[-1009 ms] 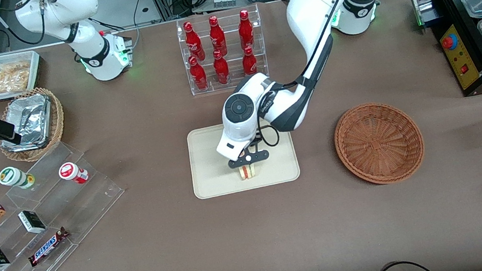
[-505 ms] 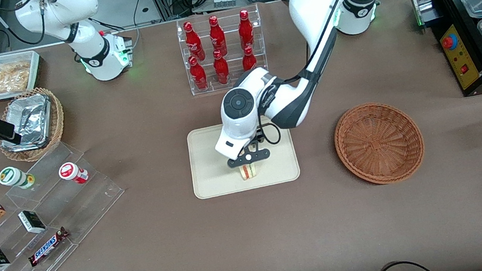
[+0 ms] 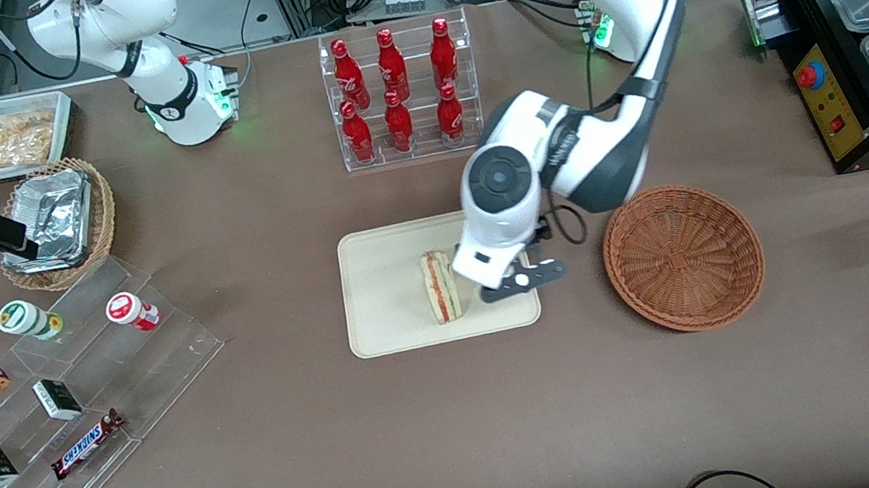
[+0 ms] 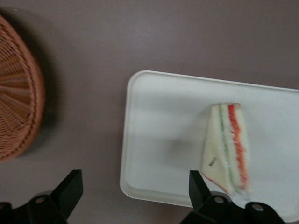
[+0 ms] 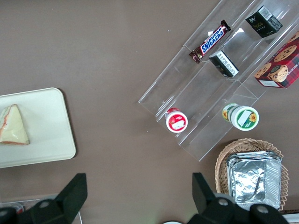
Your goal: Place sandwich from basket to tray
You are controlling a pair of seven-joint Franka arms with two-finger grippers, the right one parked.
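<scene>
Above tray (image 3: 381, 286) edge: gripper (image 3: 524, 281) wide open, empty; sandwich (image 3: 441, 286) released.

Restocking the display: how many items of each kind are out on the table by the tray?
Red bottles: 6
Wicker baskets: 2
Sandwich on the tray: 1
Snickers bar: 1
Gripper, open, above the tray's edge: 1
Total: 11

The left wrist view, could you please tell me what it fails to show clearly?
- Round reddish-brown wicker basket: cut off by the frame edge, so its inside is mostly unseen.
- Cream rectangular plastic tray: one end runs out of frame.
- Gripper, above the tray's edge: open jaws, bases cropped.
- Triangular white-bread sandwich: underside hidden.
</scene>
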